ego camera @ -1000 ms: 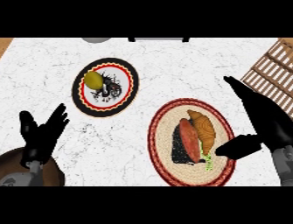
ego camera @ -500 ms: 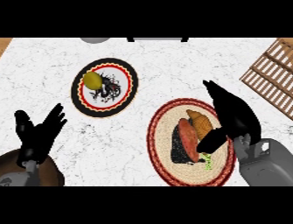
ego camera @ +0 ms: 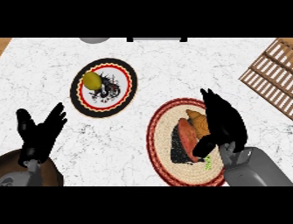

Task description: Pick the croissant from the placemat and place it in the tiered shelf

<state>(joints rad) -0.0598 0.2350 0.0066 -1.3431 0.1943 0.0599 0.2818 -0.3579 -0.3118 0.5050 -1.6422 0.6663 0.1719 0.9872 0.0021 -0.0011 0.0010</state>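
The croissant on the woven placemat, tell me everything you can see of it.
The croissant is golden-orange and pointed toward the top, lying flat on the round woven placemat with its red rim. A reddish-brown item lies against its left side. The right hand covers its right part, fingers extended over it; whether they touch it cannot be told.

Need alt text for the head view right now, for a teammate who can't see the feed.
The right hand is over the croissant on the round woven placemat, fingers not yet curled round it. The left hand rests open at lower left; the slatted shelf is at upper right.
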